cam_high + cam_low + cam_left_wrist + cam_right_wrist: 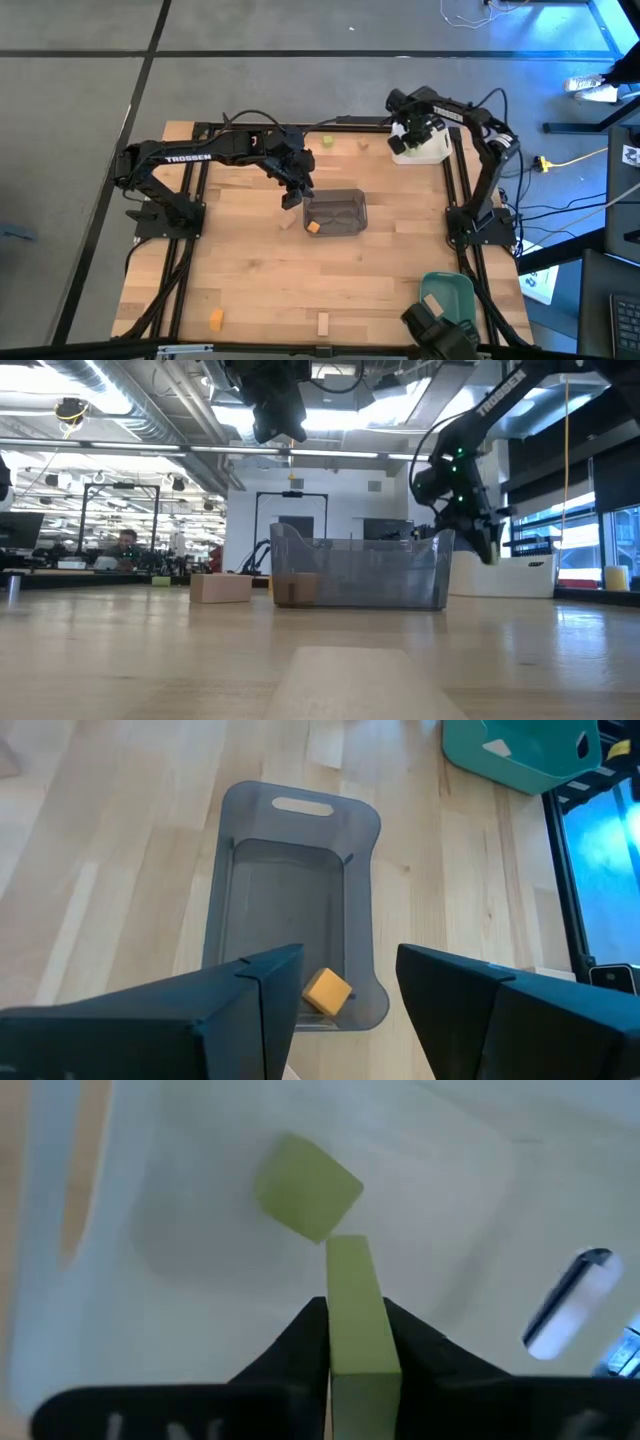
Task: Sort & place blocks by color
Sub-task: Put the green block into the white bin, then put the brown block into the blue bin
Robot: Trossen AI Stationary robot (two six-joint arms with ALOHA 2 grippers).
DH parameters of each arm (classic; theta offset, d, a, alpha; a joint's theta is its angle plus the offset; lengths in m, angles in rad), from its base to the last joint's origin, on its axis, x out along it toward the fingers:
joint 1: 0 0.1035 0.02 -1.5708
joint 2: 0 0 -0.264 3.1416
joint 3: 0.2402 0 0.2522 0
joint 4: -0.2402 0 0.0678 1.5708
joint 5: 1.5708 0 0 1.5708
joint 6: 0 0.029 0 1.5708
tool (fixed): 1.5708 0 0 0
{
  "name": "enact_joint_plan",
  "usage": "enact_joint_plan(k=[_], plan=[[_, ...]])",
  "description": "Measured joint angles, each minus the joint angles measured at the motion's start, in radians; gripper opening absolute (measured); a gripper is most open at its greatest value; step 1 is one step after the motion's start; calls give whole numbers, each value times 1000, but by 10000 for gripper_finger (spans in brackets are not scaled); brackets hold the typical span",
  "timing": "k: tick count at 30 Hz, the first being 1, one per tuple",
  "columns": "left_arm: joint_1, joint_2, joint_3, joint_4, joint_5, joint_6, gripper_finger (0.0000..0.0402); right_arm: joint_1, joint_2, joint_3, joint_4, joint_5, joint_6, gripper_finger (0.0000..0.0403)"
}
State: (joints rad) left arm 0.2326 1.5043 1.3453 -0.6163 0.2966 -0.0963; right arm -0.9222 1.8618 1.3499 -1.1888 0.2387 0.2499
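Observation:
My right gripper (358, 1318) is shut on a light green bar (356, 1295) over the white tray (428, 150) at the table's far right. A light green cube (305, 1185) lies on that tray's floor. My left gripper (350, 970) hangs open above the left end of the grey tray (295, 900), high above it in the low view (278, 410). An orange cube (327, 991) rests on the grey tray's floor. Loose blocks on the table: a tan one (220, 588) left of the grey tray, an orange one (216, 319) and a tan one (323, 322) near the front edge. My right gripper pinches the light green bar between its two fingers (300, 1342), on its two long side faces. It comes from above, pointing down into the white tray. The bar's free end (346, 1250) sticks out past the fingertips toward the tray floor, lifted clear.
A green tray (447, 295) sits at the near right corner with a tan block (432, 303) in it. A light green block (327, 141) and a tan block (363, 145) lie near the far edge. Bare wood stretches between the grey tray and the front edge.

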Motion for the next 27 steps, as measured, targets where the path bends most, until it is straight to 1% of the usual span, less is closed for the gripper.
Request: enact_joint_plan(k=[3, 5, 11, 14, 17, 21, 24, 27], plan=[[0, 0, 0, -2, 0, -1, 154, 0, 12, 0, 2, -5, 4, 98], [0, 0, 0, -4, 0, -2, 154, 0, 13, 0, 6, -5, 3, 109], [0, 0, 0, -5, -3, -5, 154, 0, -10, 0, 3, -5, -1, 116], [0, 0, 0, -38, -45, -14, 154, 2, -56, 0, 2, -5, 1, 117], [0, 1, 0, -131, -121, -74, 154, 18, -134, 14, -3, -5, 2, 118], [-1, 1, -1, -285, -195, -182, 154, 74, -284, 35, 0, -6, 0, 119], [-19, 1, -29, -320, -212, -304, 154, 138, -409, 40, 13, -15, -13, 119], [-47, 1, -81, -317, -208, -429, 154, 212, -525, 41, 39, -69, -21, 119]])
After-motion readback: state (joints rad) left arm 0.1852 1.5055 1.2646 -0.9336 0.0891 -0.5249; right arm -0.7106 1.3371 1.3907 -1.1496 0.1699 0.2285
